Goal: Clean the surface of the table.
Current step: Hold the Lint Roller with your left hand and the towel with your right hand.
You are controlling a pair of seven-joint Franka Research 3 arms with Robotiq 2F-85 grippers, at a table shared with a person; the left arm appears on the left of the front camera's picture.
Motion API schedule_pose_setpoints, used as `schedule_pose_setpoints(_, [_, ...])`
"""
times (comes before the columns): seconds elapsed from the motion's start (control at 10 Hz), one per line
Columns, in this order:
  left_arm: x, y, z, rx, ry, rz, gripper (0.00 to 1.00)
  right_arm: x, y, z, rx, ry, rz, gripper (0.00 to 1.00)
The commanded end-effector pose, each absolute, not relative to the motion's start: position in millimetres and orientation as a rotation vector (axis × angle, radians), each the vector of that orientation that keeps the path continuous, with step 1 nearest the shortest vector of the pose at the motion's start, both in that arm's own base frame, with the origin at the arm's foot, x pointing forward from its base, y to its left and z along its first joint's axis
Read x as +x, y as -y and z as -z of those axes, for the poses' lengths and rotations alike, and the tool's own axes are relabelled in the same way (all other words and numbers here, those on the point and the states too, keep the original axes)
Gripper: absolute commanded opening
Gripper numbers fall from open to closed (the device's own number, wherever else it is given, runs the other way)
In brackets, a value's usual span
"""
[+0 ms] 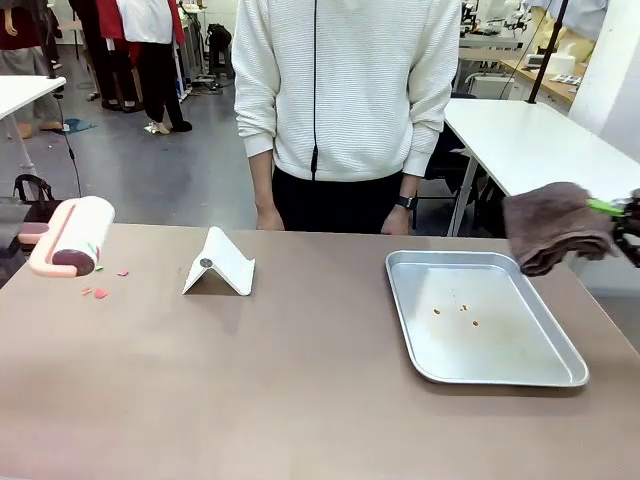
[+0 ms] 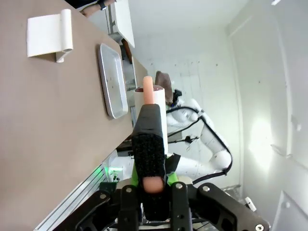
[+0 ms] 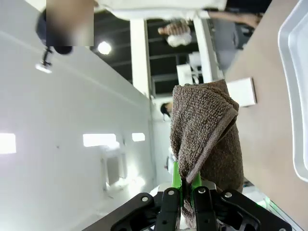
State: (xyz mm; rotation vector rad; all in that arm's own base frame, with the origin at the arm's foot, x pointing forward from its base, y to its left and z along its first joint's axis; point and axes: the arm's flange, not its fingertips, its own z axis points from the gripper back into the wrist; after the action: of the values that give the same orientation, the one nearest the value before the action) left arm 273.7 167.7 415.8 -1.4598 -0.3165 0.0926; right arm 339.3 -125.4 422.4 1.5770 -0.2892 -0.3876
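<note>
My left jaws are shut tight on the pink plastic handle of a lint roller with a white sticky roll (image 1: pixel 72 238). The handle runs straight between the green pads and the roll points away from me. The roller hangs at the far left end of the wide matte taupe-brown tabletop (image 1: pixel 300 390). It looks well clear of the surface. Small pink scraps (image 1: pixel 98 292) lie on the tabletop just beside the roll, on its near side. My guess is the roller is there to pick them up.

My right jaws are closed on a folded dark-brown terry towel (image 1: pixel 557 226). They pinch it at one fold, so the bulk stands out ahead of the fingers. The towel is in the air at the far right edge, beyond the far right corner of a shallow rectangular silver metal tray (image 1: pixel 404 300). It is probably held clear, ready for wiping.

The tray lies flat on the right half of the tabletop with a few brown crumbs (image 1: pixel 456 308) inside. A white folded stand (image 1: pixel 222 268) sits left of centre, well apart from the tray and near the scraps. It could get in the way of a sweep. A person in a white knit top (image 1: pixel 345 90) stands at the far side, touching nothing that I can see.
</note>
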Motion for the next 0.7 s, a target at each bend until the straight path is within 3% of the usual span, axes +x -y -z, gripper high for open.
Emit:
schedule_pose_setpoints(0.0, [283.7,-192.8,-397.6,-1.496,0.302,-0.172,0.17,263.4,103.0,-412.1,1.633,0.309,0.385,0.0])
schedule_pose_setpoints(0.2, [298.7,-195.1,-386.8,-1.489,0.281,-0.188,0.17,250.9,100.2,-403.0,1.595,0.316,0.384,0.0])
schedule_pose_setpoints(0.3, [306.1,-194.0,-383.9,-1.461,0.253,-0.196,0.17,317.4,154.4,-424.0,1.612,0.319,0.407,0.0])
schedule_pose_setpoints(0.4, [284.8,-191.5,-383.1,-1.483,0.272,-0.202,0.17,317.4,154.4,-424.0,1.612,0.319,0.407,0.0])
schedule_pose_setpoints(0.6, [284.8,-191.5,-383.1,-1.483,0.272,-0.202,0.17,317.4,154.4,-424.0,1.612,0.319,0.407,0.0])
